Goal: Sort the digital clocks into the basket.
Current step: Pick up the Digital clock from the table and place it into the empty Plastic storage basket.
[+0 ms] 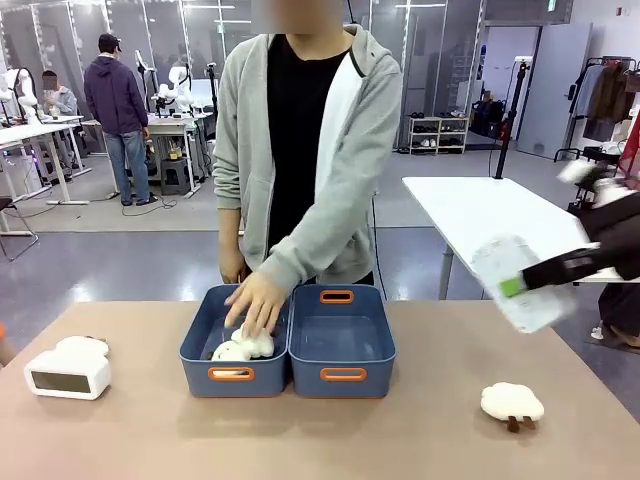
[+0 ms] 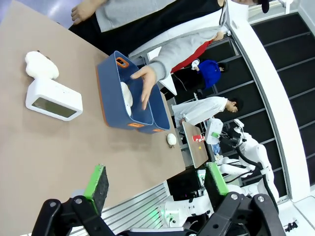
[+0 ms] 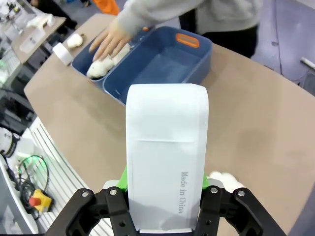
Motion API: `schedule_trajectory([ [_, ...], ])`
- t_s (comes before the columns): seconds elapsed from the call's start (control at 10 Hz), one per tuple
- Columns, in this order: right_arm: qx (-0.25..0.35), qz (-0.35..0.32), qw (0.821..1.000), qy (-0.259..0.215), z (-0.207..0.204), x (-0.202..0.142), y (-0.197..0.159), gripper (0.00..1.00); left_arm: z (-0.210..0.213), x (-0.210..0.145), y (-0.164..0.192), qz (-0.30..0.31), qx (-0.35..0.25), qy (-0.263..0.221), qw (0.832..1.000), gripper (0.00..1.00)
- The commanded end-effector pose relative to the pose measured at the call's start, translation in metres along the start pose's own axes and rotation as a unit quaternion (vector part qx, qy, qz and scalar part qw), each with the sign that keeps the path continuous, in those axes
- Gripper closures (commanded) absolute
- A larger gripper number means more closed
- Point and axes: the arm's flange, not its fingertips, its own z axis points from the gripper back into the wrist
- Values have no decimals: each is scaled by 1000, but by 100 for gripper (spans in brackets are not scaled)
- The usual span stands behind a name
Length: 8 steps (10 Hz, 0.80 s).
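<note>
My right gripper (image 1: pixel 514 287) hangs in the air at the table's right side, shut on a white digital clock (image 1: pixel 522 284), which is motion-blurred. In the right wrist view that clock (image 3: pixel 167 147) stands between the jaws of my right gripper (image 3: pixel 165 189), its plain back facing the camera. A second digital clock (image 1: pixel 68 375) lies at the table's left, display forward; the left wrist view shows this clock (image 2: pixel 53 101) far ahead of my open left gripper (image 2: pixel 156 181). Two blue baskets stand side by side mid-table; the right basket (image 1: pixel 343 373) holds nothing, and the right wrist view shows its bare floor (image 3: pixel 162 66).
A person's hand (image 1: pixel 255 300) reaches into the left basket (image 1: pixel 197 345), resting on sheep plush toys (image 1: pixel 243 347). Another sheep plush (image 1: pixel 512 403) lies at the table's right front, and one (image 1: pixel 82 346) sits behind the left clock. A white table (image 1: pixel 490 205) stands behind at the right.
</note>
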Motion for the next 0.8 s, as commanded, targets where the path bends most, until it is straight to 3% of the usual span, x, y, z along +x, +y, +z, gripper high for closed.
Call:
schedule_trajectory([
  [0.0, 0, 25, 1000, 7, -68, 23, 18, 100, 2, 2, 0, -11, -13, -6, 1000, 0],
  [0.2, 17, 36, 998, 39, -125, 52, 29, 100, 2, 2, 0, -11, -13, -6, 1000, 0],
  [0.5, -8, 37, 996, 86, -225, 105, 50, 100, 2, 2, 0, -11, -13, -6, 1000, 0],
  [0.7, -1, 40, 992, 119, -270, 123, 57, 100, 2, 2, 0, -11, -13, -6, 1000, 0],
])
